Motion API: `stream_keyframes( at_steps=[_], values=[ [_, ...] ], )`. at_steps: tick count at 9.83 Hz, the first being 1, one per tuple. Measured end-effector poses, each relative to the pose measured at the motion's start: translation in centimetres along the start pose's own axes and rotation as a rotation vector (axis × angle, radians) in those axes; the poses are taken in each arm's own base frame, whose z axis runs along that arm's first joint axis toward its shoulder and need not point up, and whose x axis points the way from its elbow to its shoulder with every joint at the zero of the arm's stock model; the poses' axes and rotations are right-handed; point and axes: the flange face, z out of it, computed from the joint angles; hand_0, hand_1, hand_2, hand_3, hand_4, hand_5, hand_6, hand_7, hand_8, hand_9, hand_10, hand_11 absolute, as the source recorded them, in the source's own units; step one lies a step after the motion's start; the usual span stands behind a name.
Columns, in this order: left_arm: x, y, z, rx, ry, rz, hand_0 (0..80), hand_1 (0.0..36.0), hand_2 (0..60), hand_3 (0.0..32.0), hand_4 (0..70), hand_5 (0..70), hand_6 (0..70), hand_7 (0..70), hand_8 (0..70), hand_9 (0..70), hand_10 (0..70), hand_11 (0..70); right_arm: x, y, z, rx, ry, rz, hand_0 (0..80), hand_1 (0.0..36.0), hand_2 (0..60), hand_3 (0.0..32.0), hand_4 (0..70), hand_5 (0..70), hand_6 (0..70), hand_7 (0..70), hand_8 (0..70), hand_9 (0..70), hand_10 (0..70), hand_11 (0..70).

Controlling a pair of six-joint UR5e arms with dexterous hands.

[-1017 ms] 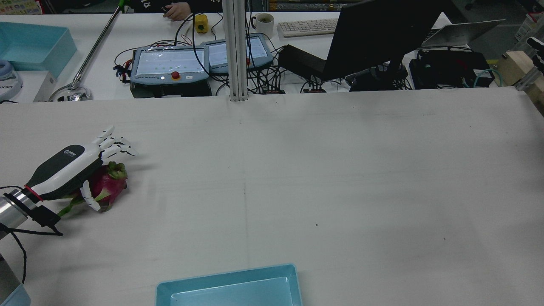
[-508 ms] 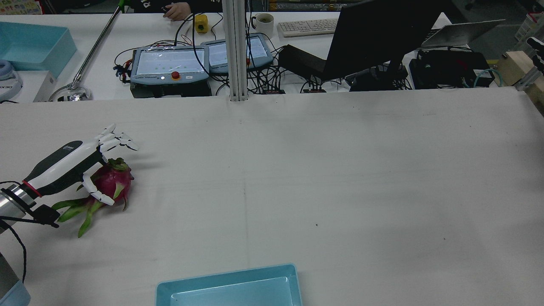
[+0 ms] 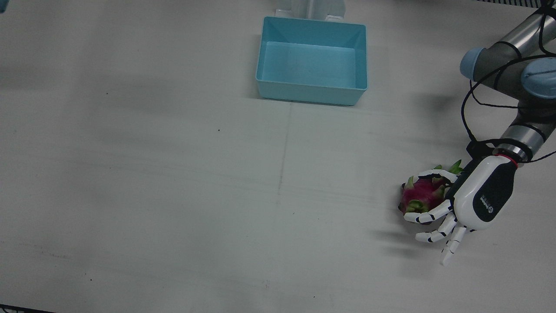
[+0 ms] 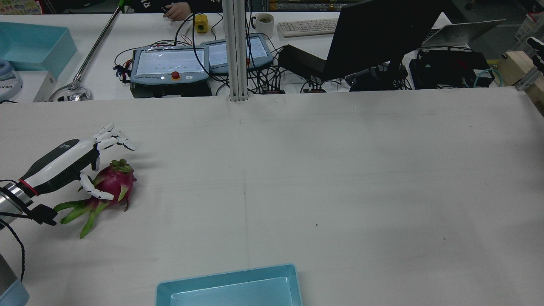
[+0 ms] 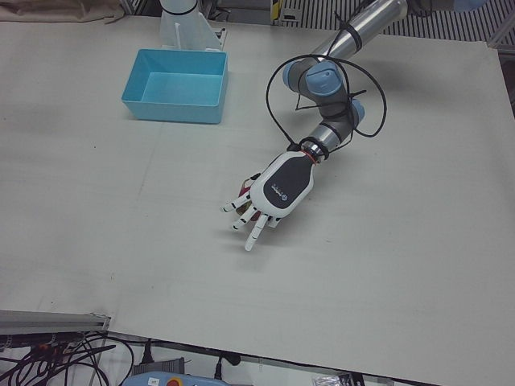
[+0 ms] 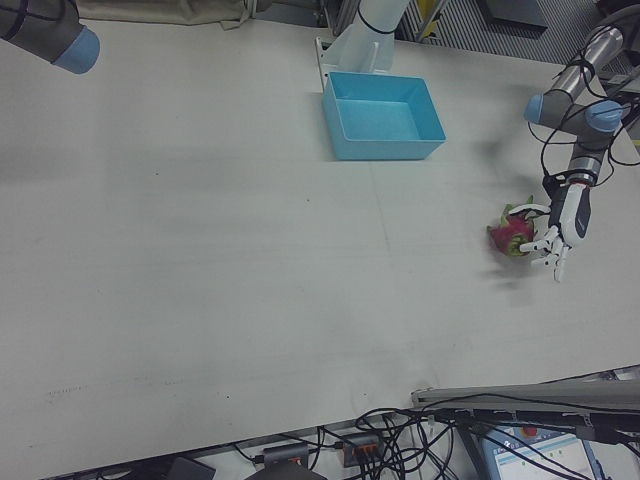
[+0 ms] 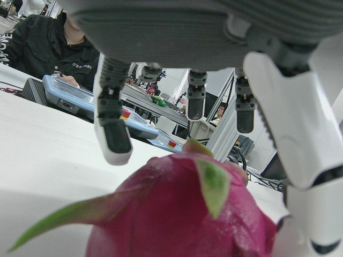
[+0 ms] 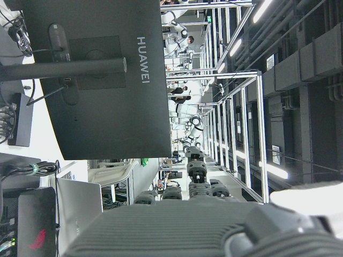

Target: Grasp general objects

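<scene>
Dragon fruit's right under your left hand, not gripped yet

The dragon fruit (image 4: 111,183) lies on the table (image 4: 297,170), leafy end toward the wrist; your left hand (image 4: 63,163) sits spread over it, thumb on one side.

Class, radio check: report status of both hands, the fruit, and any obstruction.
Left hand open, fingers spread around dragon fruit, no firm grip. Fruit on table. Right hand's fingers unseen. Nothing in the way.
</scene>
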Motion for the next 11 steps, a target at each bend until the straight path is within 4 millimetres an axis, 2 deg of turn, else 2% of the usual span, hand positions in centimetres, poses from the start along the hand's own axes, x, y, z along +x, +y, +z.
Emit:
stream_keyframes(
  at_steps=[1, 2, 3, 4, 7, 11],
  values=[
    [-0.1, 0.1, -0.1, 0.000, -0.008, 0.008, 54.8, 33.8, 55.7, 32.0, 0.0, 22.8, 0.0, 26.8, 0.0, 3.9, 6.2, 11.8, 0.0, 0.0, 0.0, 0.000, 0.000, 0.000, 0.0, 0.0, 0.0, 0.0, 0.0, 0.0, 0.0, 0.0, 0.0, 0.0, 0.0, 0.0],
    [-0.2, 0.1, -0.2, 0.000, -0.017, 0.014, 52.0, 25.9, 31.1, 32.0, 0.0, 15.9, 0.0, 14.2, 0.0, 1.4, 0.0, 0.0, 0.0, 0.0, 0.0, 0.000, 0.000, 0.000, 0.0, 0.0, 0.0, 0.0, 0.0, 0.0, 0.0, 0.0, 0.0, 0.0, 0.0, 0.0],
    [-0.3, 0.2, -0.3, 0.000, -0.023, 0.020, 51.4, 22.9, 18.5, 32.0, 0.0, 9.6, 0.0, 8.0, 0.0, 0.2, 0.0, 0.0, 0.0, 0.0, 0.0, 0.000, 0.000, 0.000, 0.0, 0.0, 0.0, 0.0, 0.0, 0.0, 0.0, 0.0, 0.0, 0.0, 0.0, 0.0],
    [-0.3, 0.2, -0.4, 0.001, -0.032, 0.037, 51.1, 21.2, 11.9, 32.0, 0.0, 6.0, 0.0, 4.7, 0.0, 0.0, 0.0, 0.0, 0.0, 0.0, 0.0, 0.000, 0.000, 0.000, 0.0, 0.0, 0.0, 0.0, 0.0, 0.0, 0.0, 0.0, 0.0, 0.0, 0.0, 0.0],
    [-0.9, 0.9, -0.8, -0.009, -0.079, 0.115, 50.0, 19.0, 6.1, 32.0, 0.0, 5.0, 0.0, 3.2, 0.0, 0.0, 0.0, 0.0, 0.0, 0.0, 0.0, 0.000, 0.000, 0.000, 0.0, 0.0, 0.0, 0.0, 0.0, 0.0, 0.0, 0.0, 0.0, 0.0, 0.0, 0.0],
    [-0.9, 2.1, -0.4, -0.021, -0.130, 0.197, 50.8, 19.9, 7.2, 32.0, 0.0, 5.4, 0.0, 3.8, 0.0, 0.0, 0.0, 0.0, 0.0, 0.0, 0.0, -0.001, 0.000, 0.000, 0.0, 0.0, 0.0, 0.0, 0.0, 0.0, 0.0, 0.0, 0.0, 0.0, 0.0, 0.0]
  ],
)
